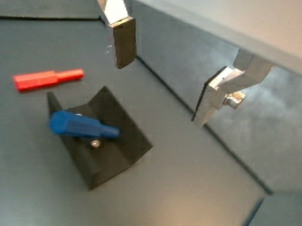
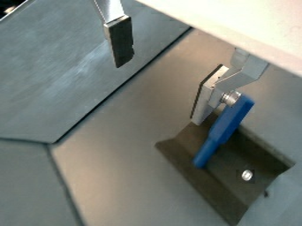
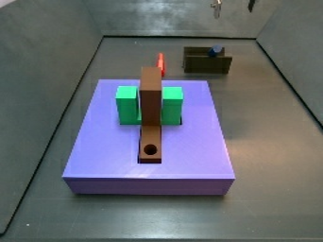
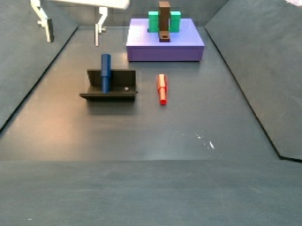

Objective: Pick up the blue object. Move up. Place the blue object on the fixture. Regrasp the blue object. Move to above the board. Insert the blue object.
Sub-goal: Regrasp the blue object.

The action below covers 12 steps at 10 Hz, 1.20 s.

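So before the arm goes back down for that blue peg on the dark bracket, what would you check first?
1. Blue object rests on the fixture, leaning against its upright wall: ok.
2. Gripper open and empty, raised above the floor and apart from the fixture: ok.
3. Red peg lies on the floor beside the fixture, apart from it: ok.
4. Hole in the brown bar on the board unblocked: ok.
5. Gripper lined up exactly over the blue object: no.

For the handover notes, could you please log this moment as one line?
tool: open, empty, raised above floor | blue peg: leaning on fixture, released | red peg: on floor | board: hole empty
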Motion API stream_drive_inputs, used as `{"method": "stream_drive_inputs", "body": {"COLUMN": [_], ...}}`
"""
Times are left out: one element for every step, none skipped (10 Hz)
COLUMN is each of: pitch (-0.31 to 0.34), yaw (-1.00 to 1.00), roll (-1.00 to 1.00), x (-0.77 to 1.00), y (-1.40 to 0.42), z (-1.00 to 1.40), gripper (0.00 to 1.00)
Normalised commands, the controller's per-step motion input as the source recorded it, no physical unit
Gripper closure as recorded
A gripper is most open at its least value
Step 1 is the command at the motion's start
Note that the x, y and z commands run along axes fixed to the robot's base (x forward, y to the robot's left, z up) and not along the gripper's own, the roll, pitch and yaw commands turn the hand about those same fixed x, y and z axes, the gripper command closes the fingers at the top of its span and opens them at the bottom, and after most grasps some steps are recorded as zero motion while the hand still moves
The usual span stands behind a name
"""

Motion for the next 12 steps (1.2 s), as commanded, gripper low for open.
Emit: {"method": "stream_drive_inputs", "body": {"pitch": [0.000,0.000,0.000,0.000,0.000,0.000,0.000,0.000,0.000,0.000,0.000,0.000], "yaw": [0.25,0.15,0.11,0.10,0.09,0.08,0.00,0.00,0.00,0.00,0.11,0.17], "roll": [1.00,1.00,1.00,1.00,1.00,0.41,0.10,0.00,0.01,-0.01,-0.12,-0.15], "x": [-0.11,-0.11,-0.10,-0.06,-0.03,0.00,0.00,0.02,0.00,-0.07,-0.18,-0.25], "y": [-0.04,-0.04,-0.05,-0.08,-0.09,-0.03,-0.02,0.00,0.00,0.00,-0.01,-0.03], "z": [-0.12,0.00,0.00,-0.04,-0.05,-0.02,0.00,0.00,0.00,-0.04,-0.12,-0.25], "gripper": [0.00,0.00,0.00,0.00,0.00,0.00,0.00,0.00,0.00,0.00,0.00,0.00]}}
